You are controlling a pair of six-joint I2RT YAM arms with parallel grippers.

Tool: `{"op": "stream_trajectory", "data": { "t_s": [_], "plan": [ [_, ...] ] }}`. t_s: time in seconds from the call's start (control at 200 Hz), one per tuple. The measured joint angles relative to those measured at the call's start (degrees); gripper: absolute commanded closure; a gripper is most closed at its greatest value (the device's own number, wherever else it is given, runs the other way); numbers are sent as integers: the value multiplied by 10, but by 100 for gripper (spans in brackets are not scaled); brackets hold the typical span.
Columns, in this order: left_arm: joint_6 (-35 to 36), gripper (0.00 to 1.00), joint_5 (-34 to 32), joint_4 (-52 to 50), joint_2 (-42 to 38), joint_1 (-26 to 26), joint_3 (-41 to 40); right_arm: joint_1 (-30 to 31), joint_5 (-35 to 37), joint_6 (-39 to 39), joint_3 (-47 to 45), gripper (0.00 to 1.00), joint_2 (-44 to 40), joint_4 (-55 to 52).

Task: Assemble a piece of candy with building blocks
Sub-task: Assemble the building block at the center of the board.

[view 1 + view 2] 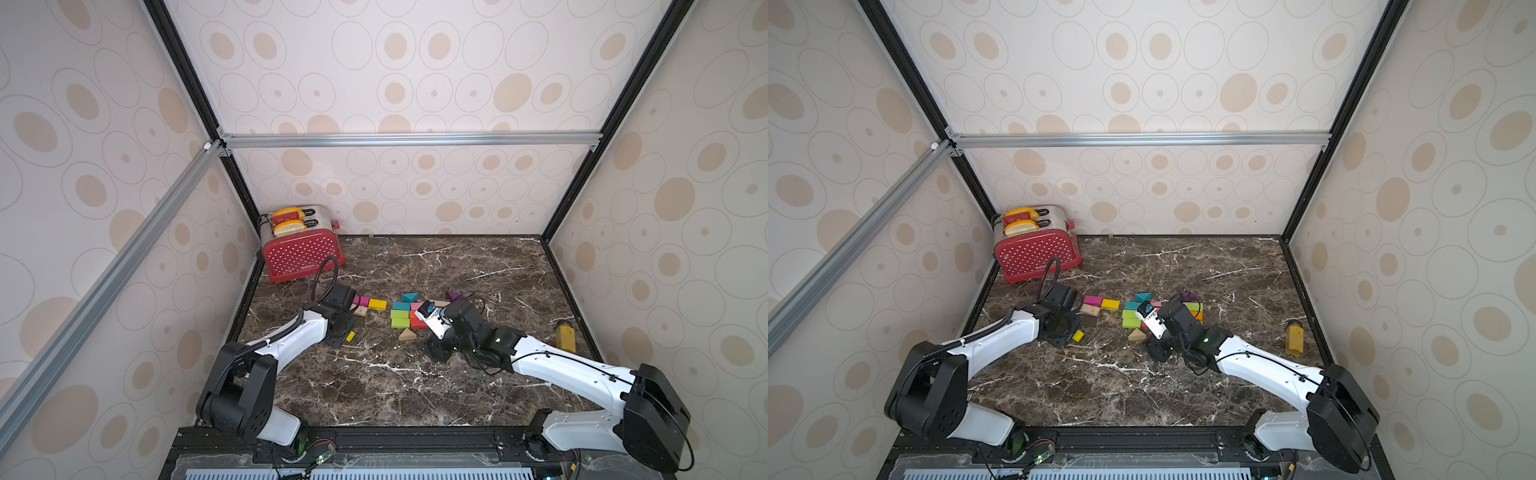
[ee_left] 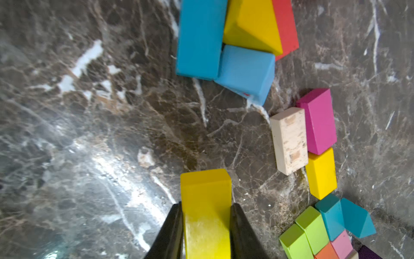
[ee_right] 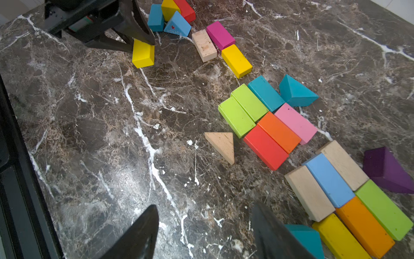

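Taking the back wall as twelve o'clock, the right end effector (image 3: 205,207) hangs nearest, over bare counter (image 1: 374,386), its jaws spread wide with nothing between them. At its nine o'clock the left end effector (image 2: 206,204) stands narrow, clamped on the long sides of a yellow brick (image 2: 206,186). Between the two a wooden wedge (image 3: 221,145) lies flat. Just past it, at its twelve o'clock, sits a patch of bricks (image 3: 268,123), green, teal, orange, red and pink, packed side by side. A teal wedge (image 3: 295,92) lies close at the patch's twelve o'clock and a purple wedge (image 3: 385,170) at its two. At its ten o'clock a pink brick (image 3: 220,34), a bare brick (image 3: 204,44) and a second yellow brick (image 3: 236,60) touch. A mustard bottle (image 1: 565,337) stands well off at three o'clock. A red toaster (image 1: 305,253) fills the far corner at eleven.
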Motion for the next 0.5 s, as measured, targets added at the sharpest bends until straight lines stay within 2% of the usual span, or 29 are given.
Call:
{"op": "stream_trajectory", "data": {
  "t_s": [0.225, 0.496],
  "plan": [
    [-22, 70, -7, 13, 82, -33, 71, 0, 14, 0, -7, 30, -18, 2],
    [-42, 70, -21, 26, 130, -58, 120, 0, 34, 1, -19, 29, -50, 10]
  ]
}}
